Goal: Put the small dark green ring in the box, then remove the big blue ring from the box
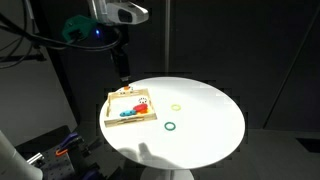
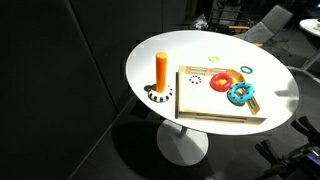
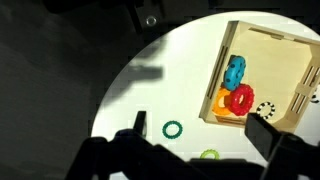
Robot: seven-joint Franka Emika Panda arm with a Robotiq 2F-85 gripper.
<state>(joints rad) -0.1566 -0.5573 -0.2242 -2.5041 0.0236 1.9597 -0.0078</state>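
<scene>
The small dark green ring (image 3: 173, 129) lies flat on the white table outside the box; it shows in both exterior views (image 1: 171, 127) (image 2: 245, 68). The box (image 3: 280, 60) is a shallow light wood tray, seen in both exterior views (image 1: 148, 118) (image 2: 205, 106). The big blue ring (image 3: 235, 72) lies inside it (image 2: 240, 95) (image 1: 128, 113), next to a red ring (image 3: 241, 98). My gripper (image 3: 200, 128) is open and empty, high above the table (image 1: 122, 72), with the dark green ring between its fingers in the wrist view.
A paler yellow-green ring (image 3: 208, 155) lies on the table near the dark green one (image 1: 176, 107). An orange upright peg (image 2: 161, 70) stands on a checkered base by the box's side. The round table's edge (image 2: 135, 85) is near the box.
</scene>
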